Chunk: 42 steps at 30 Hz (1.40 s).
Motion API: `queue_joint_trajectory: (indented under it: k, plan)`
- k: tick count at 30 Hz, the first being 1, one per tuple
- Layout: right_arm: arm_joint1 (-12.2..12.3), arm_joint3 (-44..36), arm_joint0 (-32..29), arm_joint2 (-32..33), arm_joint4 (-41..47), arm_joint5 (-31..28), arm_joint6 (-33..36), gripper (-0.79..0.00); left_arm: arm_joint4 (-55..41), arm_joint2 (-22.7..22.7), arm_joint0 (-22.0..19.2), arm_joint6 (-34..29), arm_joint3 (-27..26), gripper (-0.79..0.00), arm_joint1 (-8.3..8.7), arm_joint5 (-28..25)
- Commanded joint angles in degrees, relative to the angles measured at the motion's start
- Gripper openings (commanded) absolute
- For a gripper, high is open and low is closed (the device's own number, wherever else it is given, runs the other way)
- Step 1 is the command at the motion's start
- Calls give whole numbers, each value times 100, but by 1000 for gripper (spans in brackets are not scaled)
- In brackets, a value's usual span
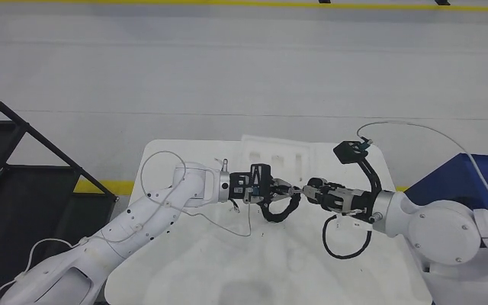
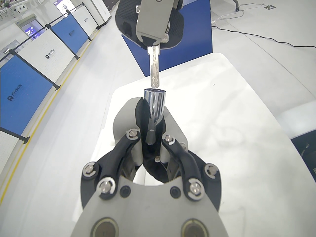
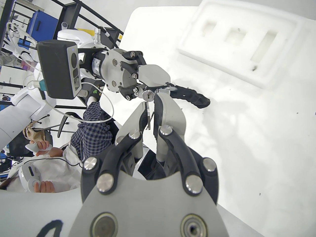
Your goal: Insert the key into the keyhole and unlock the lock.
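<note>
- Centre-left of the top view: left gripper (image 1: 288, 189) clamped on the lock (image 1: 299, 189), squeezing the barrel from both sides, keyhole end poking out past the fingertips toward the right of the frame.
- Same thing from the left wrist view: lock (image 2: 154, 103) dead centre, key (image 2: 154, 70) straight above it in the frame, tip right at the keyhole face, nearly the whole blade out in the open. Can't tell if touching or a hair apart.
- Just right of centre in the top view: right gripper (image 1: 311, 191) pinched shut on the key's head, nose to nose with the left one.
- Right wrist view: key (image 3: 148, 115) seen edge-on between the right gripper's pads, lined up with the round lock face just past it.
- Black cable (image 1: 280, 210) looping down below the left gripper, off to the side of the key's line.
- Foam tray (image 1: 259, 145) at upper centre of the table (image 1: 191, 259), behind both grippers and well apart from them.
- Materials, quick: shiny chrome cylinder for the lock, flat silver blade with a dark head for the key, fuzzy-looking black sleeve on the cable, soft white foam with three rectangular cut-outs, smooth white tabletop with rounded corners.
</note>
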Motion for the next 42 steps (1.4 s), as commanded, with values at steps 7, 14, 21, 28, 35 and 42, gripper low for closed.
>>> queue_joint_trajectory:
  k: [7, 14, 21, 28, 35, 42]
  plan:
    - [19, 16, 52, -77, -63, 59, 6, -785, -59, -125, 75, -95, -6, -785, -42, -125]
    - [32, 39, 80, -101, 9, 6, -29, -785, -96, -212, 121, -180, 19, -785, -85, -233]
    - [50, -5, 42, -136, -160, 22, -163, -785, -699, -248, 162, -312, 293, -785, -159, -575]
    - [58, -30, 25, -234, -291, 47, -276, -785, -976, -265, 119, -525, 422, -785, -240, -760]
    - [57, -21, 61, -346, -330, 20, -350, -785, -1081, -275, 99, -678, 503, -785, -316, -824]
    - [62, 5, 80, -389, -354, 58, -371, -785, -1102, -338, 124, -717, 535, -785, -365, -870]
